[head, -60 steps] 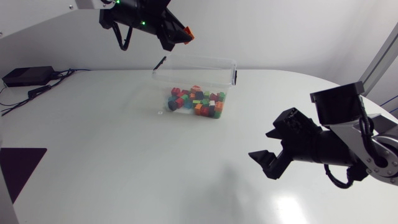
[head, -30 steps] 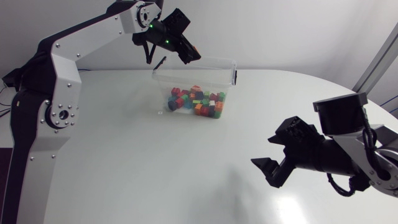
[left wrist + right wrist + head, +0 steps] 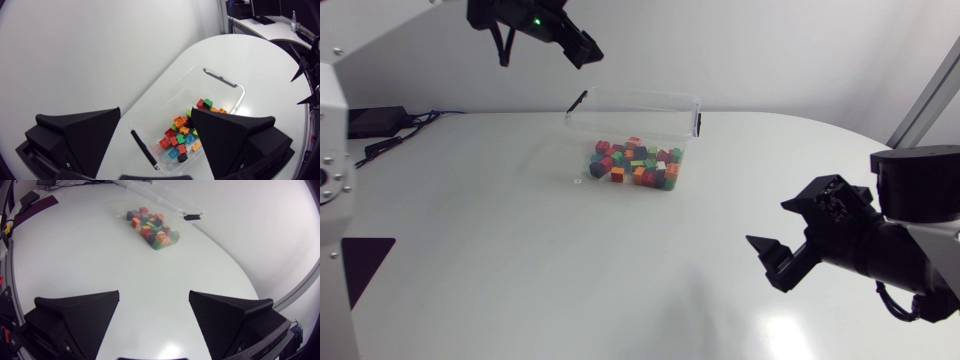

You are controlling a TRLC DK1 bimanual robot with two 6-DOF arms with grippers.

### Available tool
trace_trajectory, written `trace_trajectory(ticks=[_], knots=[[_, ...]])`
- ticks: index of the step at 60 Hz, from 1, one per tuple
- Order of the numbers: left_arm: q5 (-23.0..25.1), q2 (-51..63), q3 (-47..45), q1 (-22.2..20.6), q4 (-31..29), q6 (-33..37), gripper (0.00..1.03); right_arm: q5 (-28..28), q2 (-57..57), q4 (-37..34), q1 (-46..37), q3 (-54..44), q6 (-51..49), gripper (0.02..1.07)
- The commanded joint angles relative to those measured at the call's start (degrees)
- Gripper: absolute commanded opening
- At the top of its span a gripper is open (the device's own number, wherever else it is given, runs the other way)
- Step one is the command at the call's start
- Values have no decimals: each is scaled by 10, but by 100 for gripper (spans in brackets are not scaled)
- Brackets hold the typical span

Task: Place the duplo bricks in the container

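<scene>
A clear plastic container (image 3: 650,103) stands at the table's far middle, with several duplo bricks (image 3: 635,165) of red, green, orange and blue heaped on its floor. My left gripper (image 3: 588,50) hangs high above the container's left end, open and empty. In the left wrist view the container (image 3: 227,89) and its bricks (image 3: 181,134) lie below, between the spread fingers of the left gripper (image 3: 155,114). At the near right, far from the container, my right gripper (image 3: 767,224) is open with nothing in it. From the right gripper (image 3: 154,296) the bricks (image 3: 150,226) show well ahead.
The container has a black handle clip at each end (image 3: 578,100) (image 3: 698,122). A black power box with cables (image 3: 365,122) lies at the table's far left. A dark patch (image 3: 355,265) sits by the left edge. White tabletop (image 3: 570,260) spreads between the container and the right gripper.
The left gripper held an orange brick over the container, then opened and drew to the left; no brick is in it now. The right arm drifted slightly right.
</scene>
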Motion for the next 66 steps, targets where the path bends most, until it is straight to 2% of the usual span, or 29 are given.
trace_trajectory(ticks=[1,10,22,36,43,49,56,59,66], knots=[[-8,-68,-59,9,23,-12,99,24,-18,1,-4,-6,17,102],[-37,-153,-151,47,53,-35,99,65,-67,21,-26,-10,17,102],[-38,-283,-340,85,176,-51,99,66,-125,41,-79,-26,-2,102],[-37,-386,-460,114,220,-105,99,54,-199,49,-133,-46,78,102],[-37,-426,-510,117,230,-106,99,57,-237,41,-136,-64,78,102],[-37,-471,-556,128,230,-143,99,62,-263,29,-137,-73,79,102],[-38,-526,-617,133,239,-154,99,68,-281,26,-148,-82,78,102],[-38,-555,-650,144,252,-172,99,68,-292,24,-156,-88,77,102],[-38,-628,-735,159,325,-215,99,68,-319,12,-163,-95,76,102]])
